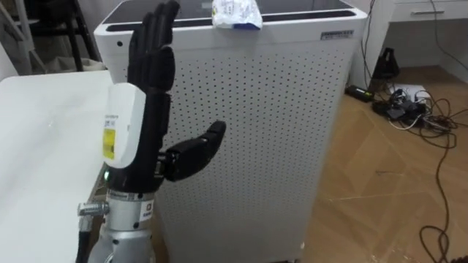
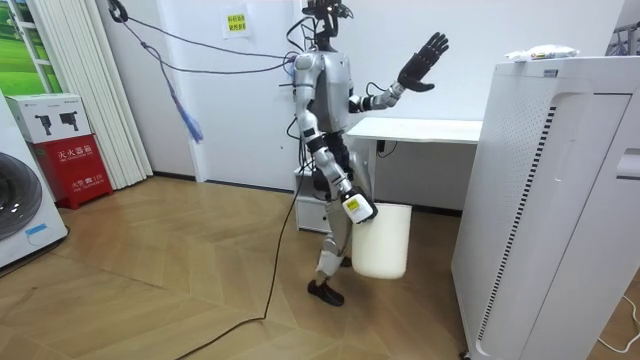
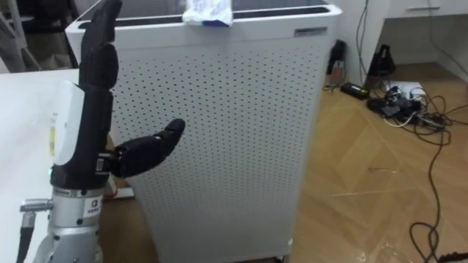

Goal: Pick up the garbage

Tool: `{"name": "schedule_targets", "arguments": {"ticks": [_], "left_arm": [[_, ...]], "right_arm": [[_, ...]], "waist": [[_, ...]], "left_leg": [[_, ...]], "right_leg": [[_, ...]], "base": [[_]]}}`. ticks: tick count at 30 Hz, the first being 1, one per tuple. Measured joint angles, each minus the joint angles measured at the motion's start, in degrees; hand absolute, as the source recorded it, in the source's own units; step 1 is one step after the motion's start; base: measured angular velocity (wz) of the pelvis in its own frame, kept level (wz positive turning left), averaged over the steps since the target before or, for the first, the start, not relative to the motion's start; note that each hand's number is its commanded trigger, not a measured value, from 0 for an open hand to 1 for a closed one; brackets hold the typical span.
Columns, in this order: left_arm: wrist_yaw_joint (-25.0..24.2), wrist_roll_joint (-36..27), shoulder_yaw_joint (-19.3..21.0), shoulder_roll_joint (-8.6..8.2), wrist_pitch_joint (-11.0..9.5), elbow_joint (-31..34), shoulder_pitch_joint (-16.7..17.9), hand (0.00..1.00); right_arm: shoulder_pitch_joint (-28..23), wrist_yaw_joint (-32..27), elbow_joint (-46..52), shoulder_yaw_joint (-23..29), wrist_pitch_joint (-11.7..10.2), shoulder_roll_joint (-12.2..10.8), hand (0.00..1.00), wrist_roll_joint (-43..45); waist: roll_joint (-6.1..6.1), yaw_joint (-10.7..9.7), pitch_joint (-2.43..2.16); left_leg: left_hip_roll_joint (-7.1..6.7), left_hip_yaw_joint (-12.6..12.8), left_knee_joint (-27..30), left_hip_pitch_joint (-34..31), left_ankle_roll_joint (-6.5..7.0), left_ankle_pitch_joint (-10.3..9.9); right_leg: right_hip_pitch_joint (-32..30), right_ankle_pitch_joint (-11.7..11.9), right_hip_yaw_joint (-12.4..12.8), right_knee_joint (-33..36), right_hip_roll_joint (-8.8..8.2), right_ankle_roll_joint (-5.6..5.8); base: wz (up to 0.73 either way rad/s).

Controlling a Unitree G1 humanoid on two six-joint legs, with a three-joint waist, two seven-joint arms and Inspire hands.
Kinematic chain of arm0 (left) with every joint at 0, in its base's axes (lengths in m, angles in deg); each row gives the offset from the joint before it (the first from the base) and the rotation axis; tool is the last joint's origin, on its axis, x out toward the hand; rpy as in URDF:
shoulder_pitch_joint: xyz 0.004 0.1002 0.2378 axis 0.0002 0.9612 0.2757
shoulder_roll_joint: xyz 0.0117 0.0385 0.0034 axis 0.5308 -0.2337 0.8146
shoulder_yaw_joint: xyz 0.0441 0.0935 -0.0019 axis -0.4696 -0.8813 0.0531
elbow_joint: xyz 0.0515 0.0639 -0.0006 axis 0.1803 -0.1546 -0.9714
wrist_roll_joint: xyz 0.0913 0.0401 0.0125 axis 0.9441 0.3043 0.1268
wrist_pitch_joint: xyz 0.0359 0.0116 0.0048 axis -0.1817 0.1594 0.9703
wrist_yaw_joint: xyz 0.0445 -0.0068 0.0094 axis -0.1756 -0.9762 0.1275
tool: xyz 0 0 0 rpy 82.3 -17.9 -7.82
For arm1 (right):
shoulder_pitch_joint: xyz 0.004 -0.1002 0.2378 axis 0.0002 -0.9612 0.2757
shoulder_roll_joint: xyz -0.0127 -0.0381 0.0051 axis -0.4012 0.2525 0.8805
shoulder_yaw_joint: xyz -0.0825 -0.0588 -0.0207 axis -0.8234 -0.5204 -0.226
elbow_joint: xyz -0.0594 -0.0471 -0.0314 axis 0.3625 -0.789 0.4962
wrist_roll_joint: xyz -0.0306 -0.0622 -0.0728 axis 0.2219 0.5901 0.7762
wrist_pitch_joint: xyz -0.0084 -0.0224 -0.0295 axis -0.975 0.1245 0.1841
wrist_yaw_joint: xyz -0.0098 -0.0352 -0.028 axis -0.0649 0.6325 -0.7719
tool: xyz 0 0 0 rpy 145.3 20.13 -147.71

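The garbage is a crumpled white and blue wrapper (image 1: 236, 14) lying on the near top edge of a tall white perforated appliance (image 1: 270, 131). My left hand (image 1: 142, 109) is raised upright in front of the appliance's left corner, below and left of the wrapper. It is open, fingers straight, thumb pointing right, holding nothing. In the room view I stand beside the white table, facing the appliance (image 2: 540, 200), with the left hand (image 2: 423, 62) lifted high and the wrapper (image 2: 540, 53) farther to the view's right. My right hand (image 2: 358, 208) hangs low at the rim of a white bin (image 2: 385, 240).
A white table (image 1: 44, 146) lies to my left, close to the appliance. Cables and small devices (image 1: 409, 109) clutter the wooden floor at the right. A washing machine (image 2: 20, 210) and a red box (image 2: 75, 165) stand at the room view's left.
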Motion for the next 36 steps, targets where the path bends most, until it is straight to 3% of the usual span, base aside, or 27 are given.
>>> {"name": "schedule_targets", "arguments": {"ticks": [1,2,4,5,6,8,9,10,11,12,14,16,18,19,23,25,28,31,33,34,35,36], "left_arm": [[0.16,0.65,0.01,0.0,-0.67,0.07,-0.02,0.0],[0.18,1.07,-0.02,-0.04,-1.06,0.09,-0.12,0.0],[1.14,1.26,-0.14,-0.47,-2.23,0.1,-0.34,0.0],[1.56,1.37,0.0,-0.57,-2.34,0.13,-0.36,0.0],[2.12,2.15,0.41,-0.91,-2.34,0.18,-0.51,0.0],[2.28,3.18,1.35,-1.31,-2.43,0.44,-0.87,0.0],[2.39,4.14,2.22,-1.49,-2.49,0.44,-0.9,0.0],[2.35,5.35,2.88,-1.49,-2.54,0.59,-0.89,0.0],[2.34,6.48,3.22,-1.46,-2.55,1.37,-0.84,0.0],[2.37,7.09,3.32,-1.44,-2.58,1.85,-0.84,0.0],[2.36,8.57,4.05,-1.15,-2.83,2.5,-0.92,0.0],[2.26,9.42,4.76,-0.86,-2.71,2.59,-1.76,0.0],[2.16,9.5,4.83,-0.35,-2.7,3.57,-1.93,0.0],[2.35,9.37,4.84,-0.37,-2.8,4.48,-1.98,0.0],[2.41,9.45,4.55,-0.41,-3.18,4.74,-3.4,0.0],[2.67,9.62,4.72,-0.44,-3.17,4.7,-3.68,0.0],[3.03,10.07,4.59,-0.19,-3.2,4.74,-3.79,0.0],[3.65,9.81,4.72,1.13,-2.74,5.44,-3.81,0.0],[4.07,9.8,4.69,1.49,-3.39,5.77,-3.83,0.0],[4.44,9.8,4.66,2.08,-4.28,5.99,-3.81,0.0],[4.57,9.85,4.66,2.34,-4.67,6.15,-3.79,0.0],[4.54,9.87,4.36,2.53,-5.18,6.55,-2.88,0.0]], "right_arm": [[-0.03,-0.26,-0.06,0.43,0.0,0.19,1.0,0.01],[-0.04,-0.39,-0.07,0.68,0.02,0.19,1.0,-0.19],[0.1,-1.75,-0.58,1.29,0.37,1.34,1.0,-0.54],[0.1,-2.05,-0.63,1.29,0.46,1.62,1.0,-0.56],[0.0,-2.58,-0.78,1.11,0.52,1.45,1.0,-0.78],[-0.04,-2.79,-0.8,0.2,0.97,1.19,1.0,-0.83],[-0.12,-2.46,-0.79,0.09,1.32,0.72,1.0,-0.38],[-0.25,-2.42,-0.78,0.21,1.82,0.19,1.0,-0.26],[-0.3,-2.02,-0.77,0.21,1.92,0.12,1.0,-0.28],[-0.3,-1.8,-0.71,0.24,1.92,0.25,1.0,-0.28],[-0.35,-1.64,-0.47,0.2,1.94,0.13,1.0,-0.26],[-0.31,-1.29,0.34,0.45,1.94,0.16,1.0,-0.24],[-0.36,-1.27,0.62,0.62,1.98,0.24,1.0,-0.23],[-0.35,-1.27,0.98,0.62,2.01,0.34,1.0,-0.23],[-0.34,-1.35,1.29,0.51,2.08,0.28,1.0,-0.22],[-0.23,-1.26,1.55,0.55,2.08,0.31,1.0,-0.02],[-0.22,-1.12,1.95,0.55,2.08,0.3,1.0,0.02],[-0.04,0.07,3.31,0.56,2.08,0.39,1.0,0.25],[-0.08,0.7,3.32,0.54,2.2,0.43,1.0,0.24],[-0.04,1.06,3.31,0.44,2.24,0.41,1.0,0.53],[0.01,1.36,3.31,0.44,2.24,0.41,1.0,0.81],[-0.14,1.65,2.74,0.48,2.24,0.48,1.0,1.82]], "waist": [[-0.46,-0.16,-0.06],[-0.52,-0.42,-0.12],[-0.46,0.33,-0.2],[-0.46,0.79,-0.21],[-0.51,1.89,-0.24],[-0.51,2.95,-0.33],[-0.97,3.29,-0.59],[-1.59,3.29,-1.26],[-2.2,3.34,-1.67],[-2.46,3.56,-1.6],[-3.22,4.45,-1.33],[-3.21,4.66,-1.25],[-3.08,4.84,-1.16],[-3.02,4.72,-1.17],[-2.54,4.4,-1.19],[-2.3,4.77,-1.07],[-0.68,4.72,-0.82],[0.49,5.23,-0.81],[0.68,5.2,-0.78],[0.38,5.63,-0.78],[0.21,5.78,-0.58],[0.78,5.71,-0.83]], "left_leg": [[-0.71,-1.01,0.85,-1.4,-0.39,0.11],[-1.61,-1.22,0.36,-2.25,0.19,-0.26],[-5.84,-1.32,-6.62,-6.22,0.38,-0.28],[-6.68,-1.34,-9.63,-6.92,0.28,0.15],[-7.79,-1.79,-16.15,-8.05,0.23,1.85],[-8.13,-3.1,-24.72,-9.28,0.65,5.57],[-8.33,-4.22,-27.07,-9.27,1.1,9.4],[-8.78,-4.26,-27.37,-8.65,1.82,12.1],[-9.42,-3.57,-27.09,-8.0,2.69,12.88],[-9.7,-3.48,-26.66,-7.68,3.35,13.62],[-10.07,-2.54,-23.92,-7.57,4.59,12.61],[-10.18,-1.54,-20.2,-8.53,5.29,8.86],[-10.5,-0.81,-17.69,-8.81,5.79,6.01],[-11.14,-0.52,-16.89,-8.7,6.29,4.64],[-13.13,-0.07,-14.29,-7.38,8.17,0.95],[-14.49,0.92,-13.91,-5.52,9.45,-0.67],[-14.82,-0.01,-14.86,-3.18,10.53,-2.12],[-13.66,-0.36,-17.64,-2.12,10.52,-1.92],[-13.03,-0.81,-18.56,-1.47,10.4,-1.91],[-12.96,-0.86,-19.33,-0.89,10.13,-1.83],[-12.98,-0.85,-19.6,-0.48,9.95,-1.91],[-12.64,-2.0,-20.33,0.41,9.46,-1.98]], "right_leg": [[-0.13,-0.59,1.63,0.93,0.27,-0.9],[-0.34,-0.73,2.53,1.29,0.25,-0.94],[-0.62,-0.73,6.34,1.17,-0.19,-0.68],[-0.58,-0.75,7.2,1.14,-0.23,-0.62],[-0.41,-0.97,8.34,1.12,-0.21,-0.59],[-0.16,-1.94,9.22,1.17,0.28,-0.77],[0.56,-3.02,10.37,1.42,0.51,-0.51],[1.17,-3.94,10.97,1.28,0.3,0.15],[1.66,-4.7,10.9,1.11,-0.66,0.88],[1.96,-4.91,10.4,0.89,-1.11,1.27],[3.45,-5.11,9.45,-0.81,-2.13,2.14],[4.91,-5.27,7.27,-2.76,-3.53,3.09],[5.55,-5.98,7.0,-2.27,-4.49,4.11],[5.48,-6.42,6.36,-0.46,-5.45,4.81],[3.16,-6.41,5.31,9.89,-8.4,4.98],[0.31,-3.93,4.46,18.96,-10.62,7.14],[-1.77,0.89,2.88,24.45,-11.79,7.35],[-7.88,-2.7,2.02,21.94,-10.93,7.1],[-10.2,-2.74,2.01,14.02,-10.15,6.99],[-10.66,-0.76,1.99,6.81,-9.88,6.7],[-10.75,2.37,1.92,3.38,-9.5,7.17],[-9.5,4.92,1.84,1.14,-8.57,7.76]], "base": [[0.03],[0.1],[-0.14],[-0.49],[-0.57],[-0.62],[-0.51],[-0.54],[-0.41],[-0.49],[-0.42],[-0.22],[-0.12],[-0.08],[0.12],[0.02],[-0.02],[-0.12],[0.1],[0.08],[0.25],[0.24]]}}
